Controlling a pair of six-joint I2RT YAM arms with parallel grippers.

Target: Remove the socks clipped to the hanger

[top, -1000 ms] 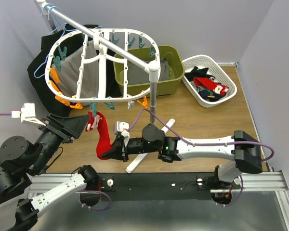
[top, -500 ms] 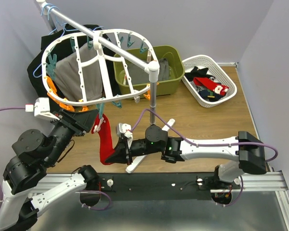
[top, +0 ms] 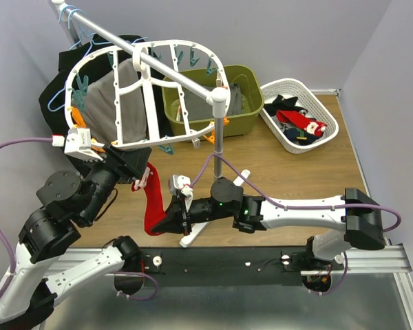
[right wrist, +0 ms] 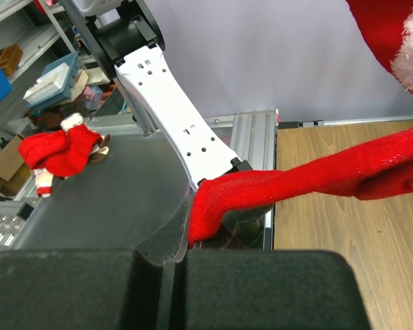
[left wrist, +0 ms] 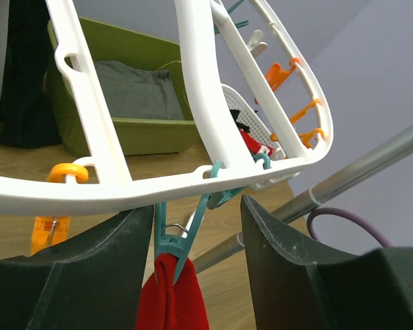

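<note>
Overhead, from the left: the left gripper [top: 127, 165] sits just under the near rim of the hanger [top: 149, 110], released, jaws standing apart. Its wrist view shows a teal peg [left wrist: 186, 234] hanging off the rim between the two fingers [left wrist: 89, 268]. Neither pad touches it, as far as I can tell. The peg bites the cuff of a red sock [top: 153, 203], which drapes down beside the left arm. Just right of it, the right gripper [top: 166, 221] is clenched on the sock's lower end. Its wrist view shows red fabric pinched flat in the closed jaws, the cloth drawn into a band running up and away. Far right, a white basket [top: 277, 129] on the table holds other socks.

Handling, my read: the sock is light, soft and stretchy, with no stiffness to push against. It will lengthen before the peg lets go, so pulling alone likely drags and tilts the hanger, which looks free to swing on its pole [top: 219, 130]. The better hold is the peg's upper tails, squeezed to open the bite, with the right holding a fold of toe fabric. The peg is small, hard plastic and probably slick, so pads may skid off. The sock is not fragile and snag risk is low.
</note>
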